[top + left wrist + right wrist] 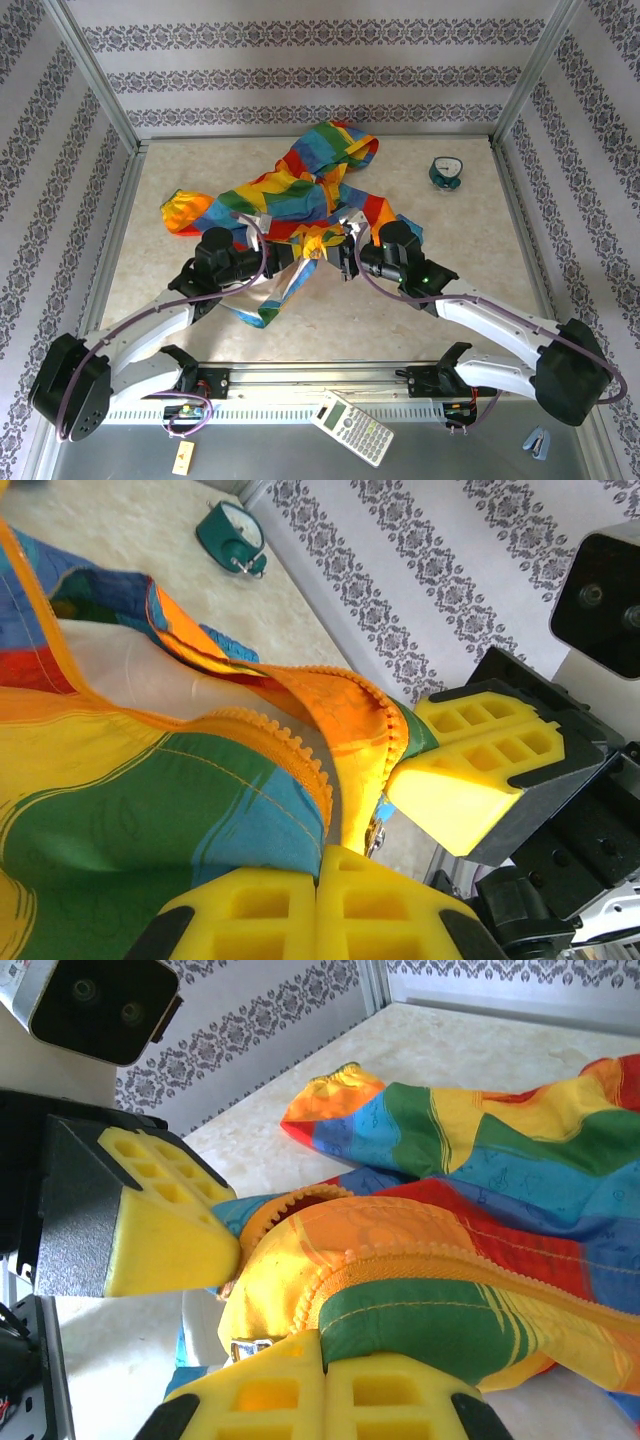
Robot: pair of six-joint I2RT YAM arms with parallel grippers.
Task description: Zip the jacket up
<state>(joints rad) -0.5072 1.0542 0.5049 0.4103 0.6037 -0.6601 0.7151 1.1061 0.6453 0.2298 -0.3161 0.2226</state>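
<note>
While my left gripper [320, 890] and right gripper [322, 1370] each clamped the jacket [290, 190], it lay crumpled left of the teal clock [446, 173] | zipper teeth [290, 750] apart | I judged zipping barely begun.

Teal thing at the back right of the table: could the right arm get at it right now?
Probably yes for the path: part of the jacket, then bare table, lies between the right gripper and the teal thing. But it looks shut on the jacket, so it would have to let go first.
</note>
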